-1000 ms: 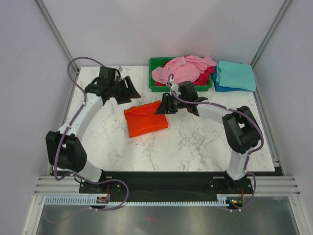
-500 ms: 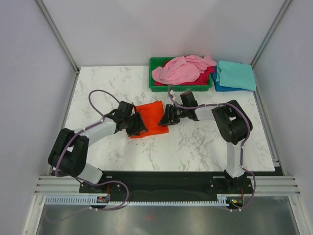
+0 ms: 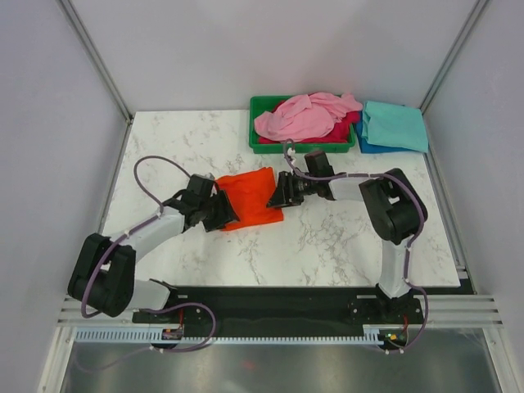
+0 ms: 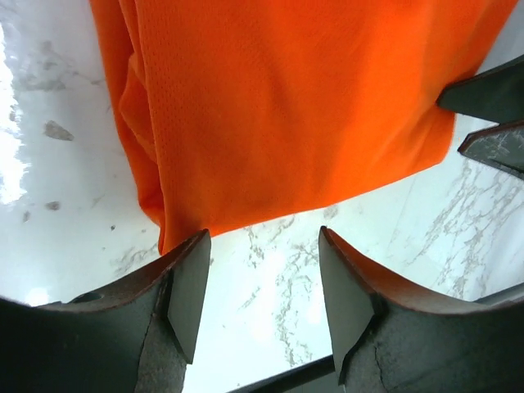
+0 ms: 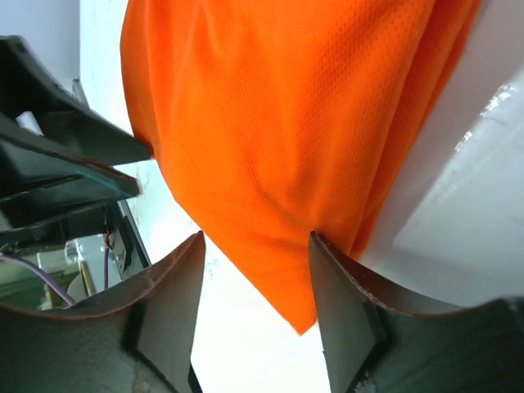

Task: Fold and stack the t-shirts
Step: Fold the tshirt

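Marbled white tabletop (image 3: 344,246) shows between both sets of jaws, and both stand apart, clamped on nothing. The left gripper (image 4: 262,286) lies low at the near-left corner of the folded orange t-shirt (image 3: 250,196). Its wrist view has the cloth's edge just reaching one fingertip, with bare marble in the gap. The right gripper (image 5: 254,278) faces it from the shirt's right side, with a corner of orange cloth lying between its open fingers, not pinched. To my eye the two are set at opposite edges so they can take the shirt together, for another fold or to carry it to the stack; which, I can't say. The shirt lies flat near the middle of the table, a rough rectangle with its layers doubled along one edge. At the far edge, a green plastic tray (image 3: 260,105) holds a rumpled light pink t-shirt (image 3: 299,119) heaped over a magenta t-shirt (image 3: 344,127), neither folded. Just right of the tray a folded teal t-shirt (image 3: 395,124) rests on a blue t-shirt (image 3: 366,148), the stack so far. The tray's near-right corner sits close to the straight line from the orange shirt to that stack, so I'd expect a carry to need some lift.
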Robot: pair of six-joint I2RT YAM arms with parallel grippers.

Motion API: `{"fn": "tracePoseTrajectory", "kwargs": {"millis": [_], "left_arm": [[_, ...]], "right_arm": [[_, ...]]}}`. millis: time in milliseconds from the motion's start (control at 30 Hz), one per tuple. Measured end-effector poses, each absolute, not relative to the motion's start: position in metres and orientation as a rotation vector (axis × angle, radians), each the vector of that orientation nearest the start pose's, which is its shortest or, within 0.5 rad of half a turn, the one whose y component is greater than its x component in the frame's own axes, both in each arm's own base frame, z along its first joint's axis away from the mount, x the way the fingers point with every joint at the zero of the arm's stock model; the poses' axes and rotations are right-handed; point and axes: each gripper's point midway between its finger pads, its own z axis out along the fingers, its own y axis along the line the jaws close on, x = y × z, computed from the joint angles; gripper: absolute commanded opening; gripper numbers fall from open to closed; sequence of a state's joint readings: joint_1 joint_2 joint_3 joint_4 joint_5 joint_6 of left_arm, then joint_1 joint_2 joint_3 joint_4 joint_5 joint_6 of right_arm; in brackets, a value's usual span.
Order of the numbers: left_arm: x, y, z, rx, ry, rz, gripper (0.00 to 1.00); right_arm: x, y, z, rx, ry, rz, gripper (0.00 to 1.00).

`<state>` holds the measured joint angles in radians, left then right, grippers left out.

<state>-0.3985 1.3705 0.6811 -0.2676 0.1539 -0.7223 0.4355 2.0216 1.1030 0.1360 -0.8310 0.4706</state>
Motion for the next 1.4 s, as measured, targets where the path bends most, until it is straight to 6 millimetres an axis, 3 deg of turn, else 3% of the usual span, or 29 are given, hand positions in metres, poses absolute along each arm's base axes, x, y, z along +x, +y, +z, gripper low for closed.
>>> {"fn": "tracePoseTrajectory", "kwargs": {"millis": [133, 300, 433, 500, 567, 700, 833, 933, 1200, 1400], "left_arm": [[0.284, -0.168, 0.095, -0.32, 2.531, -0.59, 0.64], [0.327, -0.177, 0.169, -0.27, 2.352, -0.626, 0.62], [0.363, -0.18, 0.188, -0.267, 2.309, -0.617, 0.59], [0.38, -0.178, 0.177, -0.287, 2.335, -0.604, 0.58], [0.392, -0.173, 0.157, -0.317, 2.377, -0.587, 0.57], [0.411, -0.161, 0.109, -0.378, 2.476, -0.555, 0.52], [0.421, -0.146, 0.064, -0.443, 2.566, -0.538, 0.51], [0.422, -0.133, 0.039, -0.492, 2.611, -0.523, 0.51], [0.435, -0.123, 0.033, -0.407, 2.589, -0.511, 0.54], [0.447, -0.134, 0.039, -0.251, 2.566, -0.509, 0.56]], "right_arm": [[0.336, 0.305, 0.068, -0.386, 2.422, 1.326, 0.74], [0.373, 0.321, 0.131, -0.404, 2.269, 1.293, 0.75], [0.403, 0.336, 0.161, -0.415, 2.181, 1.291, 0.73], [0.424, 0.346, 0.163, -0.414, 2.155, 1.281, 0.73], [0.444, 0.353, 0.153, -0.408, 2.154, 1.26, 0.72], [0.474, 0.361, 0.102, -0.374, 2.228, 1.208, 0.72], [0.48, 0.356, 0.044, -0.325, 2.34, 1.182, 0.71], [0.483, 0.358, 0.044, -0.343, 2.32, 1.202, 0.71], [0.475, 0.351, 0.042, -0.35, 2.283, 1.184, 0.69], [0.442, 0.327, 0.043, -0.314, 2.339, 1.063, 0.72]]}}
